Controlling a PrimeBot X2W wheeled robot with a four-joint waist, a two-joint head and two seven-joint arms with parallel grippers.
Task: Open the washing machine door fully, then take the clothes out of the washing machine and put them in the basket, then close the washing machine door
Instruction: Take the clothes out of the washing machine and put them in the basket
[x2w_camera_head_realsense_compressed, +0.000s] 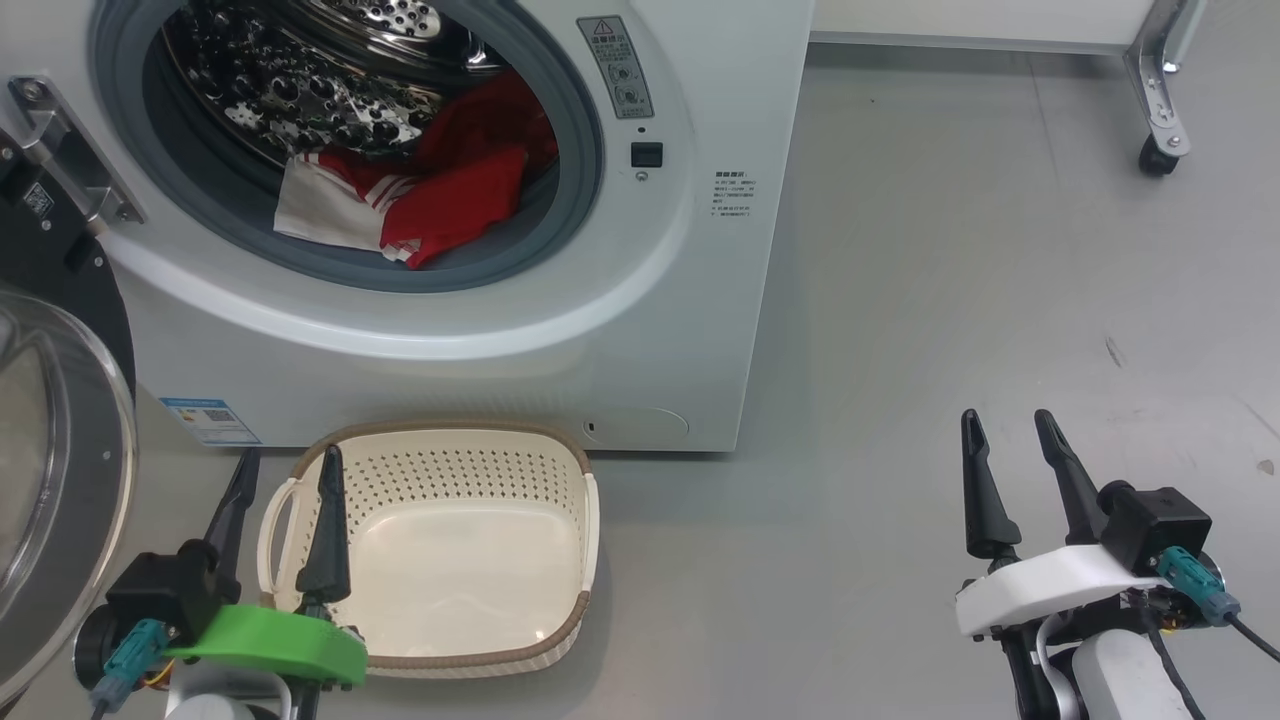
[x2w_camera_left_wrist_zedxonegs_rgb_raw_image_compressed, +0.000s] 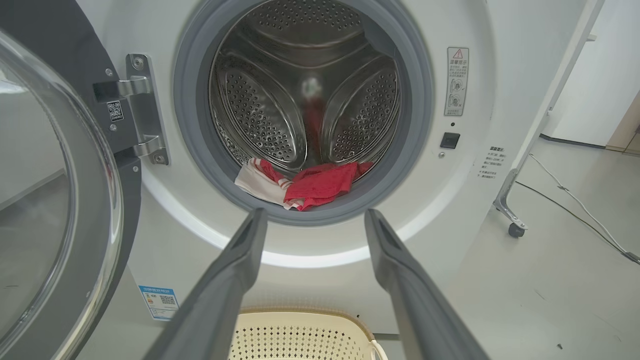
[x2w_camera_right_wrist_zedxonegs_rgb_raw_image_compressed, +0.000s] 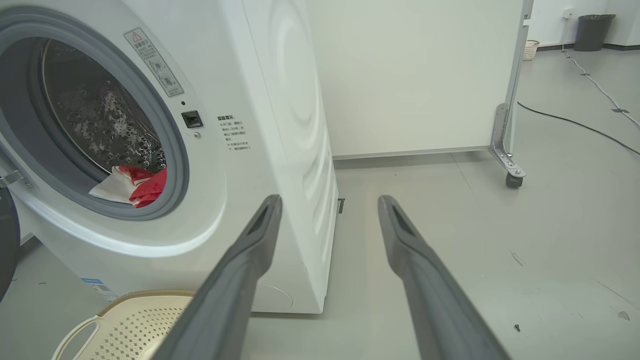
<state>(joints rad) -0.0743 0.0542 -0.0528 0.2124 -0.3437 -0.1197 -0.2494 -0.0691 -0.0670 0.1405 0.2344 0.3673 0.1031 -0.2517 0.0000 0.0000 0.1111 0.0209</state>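
Observation:
The white washing machine (x2w_camera_head_realsense_compressed: 640, 330) stands with its round door (x2w_camera_head_realsense_compressed: 50, 480) swung out to the left, glass bowl showing. The clothes (x2w_camera_head_realsense_compressed: 430, 195), red and white, lie at the front lip of the steel drum (x2w_camera_left_wrist_zedxonegs_rgb_raw_image_compressed: 305, 187) (x2w_camera_right_wrist_zedxonegs_rgb_raw_image_compressed: 132, 185). On the floor in front sits the cream basket (x2w_camera_head_realsense_compressed: 450, 555), with nothing in it. My left gripper (x2w_camera_head_realsense_compressed: 290, 465) hangs open over the basket's left rim, holding nothing; in the left wrist view its fingers (x2w_camera_left_wrist_zedxonegs_rgb_raw_image_compressed: 240, 260) point at the drum. My right gripper (x2w_camera_head_realsense_compressed: 1010, 425) stands open over bare floor to the right of the machine.
A white partition on a metal bracket with a caster (x2w_camera_head_realsense_compressed: 1160, 155) stands at the back right. A cable (x2w_camera_right_wrist_zedxonegs_rgb_raw_image_compressed: 565, 120) runs across the grey floor behind it. A dark bin (x2w_camera_right_wrist_zedxonegs_rgb_raw_image_compressed: 592, 30) and a small basket (x2w_camera_right_wrist_zedxonegs_rgb_raw_image_compressed: 530, 49) sit far off.

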